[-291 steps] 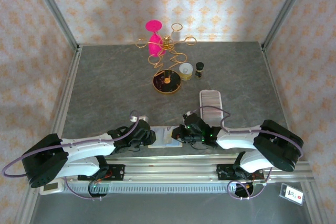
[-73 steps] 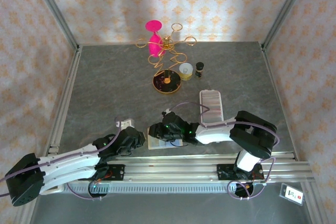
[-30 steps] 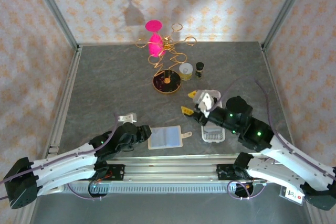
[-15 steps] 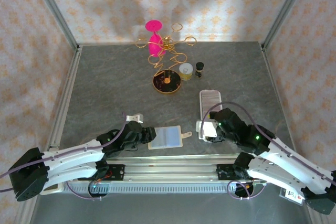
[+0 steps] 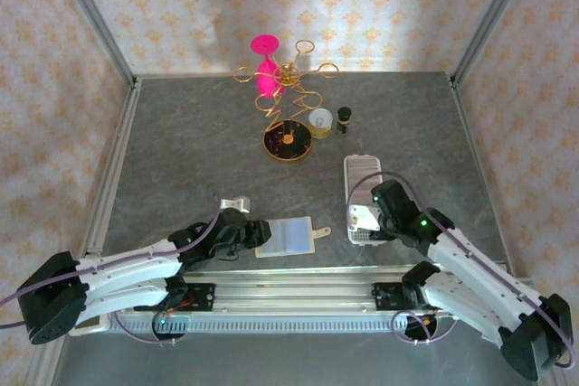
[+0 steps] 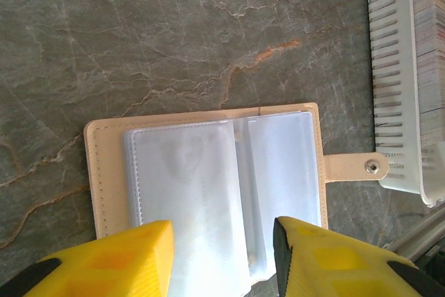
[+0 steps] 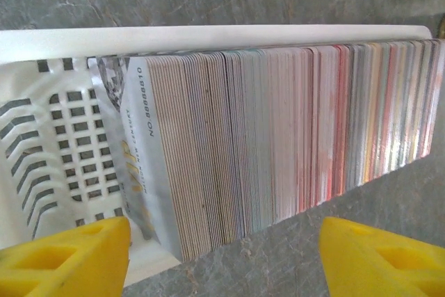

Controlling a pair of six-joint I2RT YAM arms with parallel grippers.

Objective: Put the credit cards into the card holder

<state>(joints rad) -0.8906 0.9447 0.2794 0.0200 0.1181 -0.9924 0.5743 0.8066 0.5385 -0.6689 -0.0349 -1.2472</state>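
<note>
The card holder [image 5: 291, 236] lies open on the grey table near the front rail, and its clear sleeves [image 6: 208, 172] face up between beige edges. Its snap tab [image 6: 361, 167] points right. My left gripper [image 6: 222, 255] hovers open over the sleeves' near edge with nothing between its yellow fingers; the top view has it [image 5: 256, 238] at the holder's left side. The credit cards [image 7: 278, 130] stand on edge, packed in the white tray [image 7: 55, 116]. My right gripper [image 7: 222, 259] is open wide just above the stack's near end, over the tray's front [image 5: 365, 221].
The long white tray [image 5: 362, 171] runs away from me, right of the holder. At the back stand a gold wire stand [image 5: 288, 79], a pink glass [image 5: 265, 59], a dark round base [image 5: 288, 140], a small cup [image 5: 320, 120] and a dark bottle [image 5: 344, 119]. An aluminium rail [image 5: 298, 282] borders the near edge.
My right gripper has moved up and across from above the table left of the tray to over the tray's near end and opened wider. The left gripper has risen slightly.
</note>
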